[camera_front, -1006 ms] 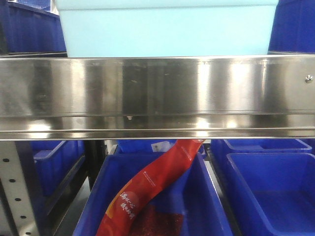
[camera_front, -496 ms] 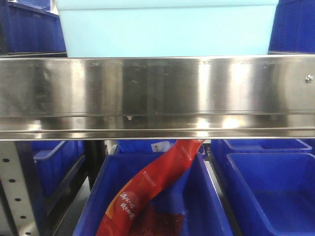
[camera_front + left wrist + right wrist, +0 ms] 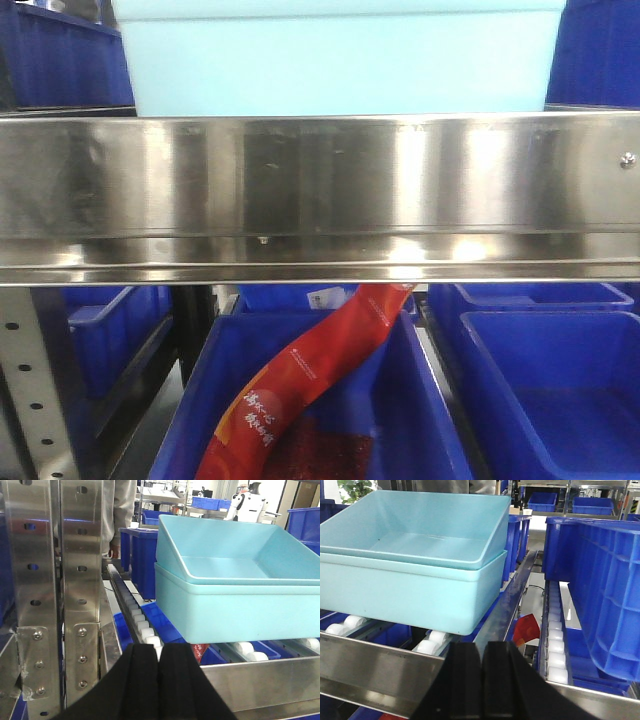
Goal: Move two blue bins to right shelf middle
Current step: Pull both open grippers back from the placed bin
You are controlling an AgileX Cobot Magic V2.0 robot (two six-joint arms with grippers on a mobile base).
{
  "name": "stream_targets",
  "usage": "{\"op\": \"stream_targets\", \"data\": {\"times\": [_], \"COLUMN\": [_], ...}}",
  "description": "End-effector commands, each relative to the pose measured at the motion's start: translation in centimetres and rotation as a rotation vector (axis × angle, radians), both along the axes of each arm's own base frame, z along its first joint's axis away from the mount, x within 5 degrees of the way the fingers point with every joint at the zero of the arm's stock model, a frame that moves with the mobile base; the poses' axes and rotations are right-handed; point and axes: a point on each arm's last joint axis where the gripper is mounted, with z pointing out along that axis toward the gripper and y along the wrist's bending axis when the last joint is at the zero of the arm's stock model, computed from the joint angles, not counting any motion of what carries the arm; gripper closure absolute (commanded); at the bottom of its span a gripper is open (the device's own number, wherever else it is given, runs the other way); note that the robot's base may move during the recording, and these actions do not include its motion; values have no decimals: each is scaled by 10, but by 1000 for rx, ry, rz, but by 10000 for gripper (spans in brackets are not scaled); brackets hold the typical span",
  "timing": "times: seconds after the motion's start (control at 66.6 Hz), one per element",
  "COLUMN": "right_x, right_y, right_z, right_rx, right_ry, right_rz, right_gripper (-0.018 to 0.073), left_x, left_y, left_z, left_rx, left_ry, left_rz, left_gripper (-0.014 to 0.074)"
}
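Two pale cyan-blue bins (image 3: 235, 600), one nested tilted inside the other, rest on the roller tracks of the stainless-steel shelf (image 3: 320, 190). They also show in the front view (image 3: 340, 65) above the broad front rail and in the right wrist view (image 3: 415, 580). My left gripper (image 3: 158, 652) is shut and empty, in front of the rail, just left of the bins' near corner. My right gripper (image 3: 482, 652) is shut and empty, in front of the rail, just right of the bins.
Dark blue bins stand right of the cyan bins (image 3: 600, 580) and behind them (image 3: 137, 550). Below the rail a dark blue bin (image 3: 310, 420) holds a red packet (image 3: 300, 390); another stands at the right (image 3: 550, 390). Perforated uprights (image 3: 55, 595) stand at left.
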Motion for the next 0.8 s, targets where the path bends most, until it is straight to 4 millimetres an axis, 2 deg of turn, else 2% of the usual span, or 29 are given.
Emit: {"op": "stream_targets", "data": {"times": [0.0, 0.15, 0.3, 0.571, 0.616, 0.646, 0.781], "right_x": [0, 0, 0, 0, 0, 0, 0], "right_y": [-1, -1, -1, -1, -1, -1, -1], "right_z": [2, 2, 2, 2, 2, 2, 2], "right_rx": [-2, -1, -1, -1, -1, -1, -1], "right_ry": [-35, -35, -35, -35, -35, -35, -35], "right_rz": [-8, -8, -8, -8, -8, -8, -8], "right_gripper": [720, 720, 720, 720, 720, 720, 720], "left_x": [-1, -1, 2, 21, 21, 22, 22], "left_y": [1, 0, 1, 3, 3, 3, 3], "left_z": [1, 1, -12, -83, -81, -86, -89], "left_rx": [-3, 125, 73, 62, 49, 55, 53], "left_ry": [-19, -48, -91, -176, -213, -157, -126], "left_rz": [8, 42, 148, 211, 212, 209, 207], "left_gripper": [707, 707, 707, 707, 707, 707, 707]}}
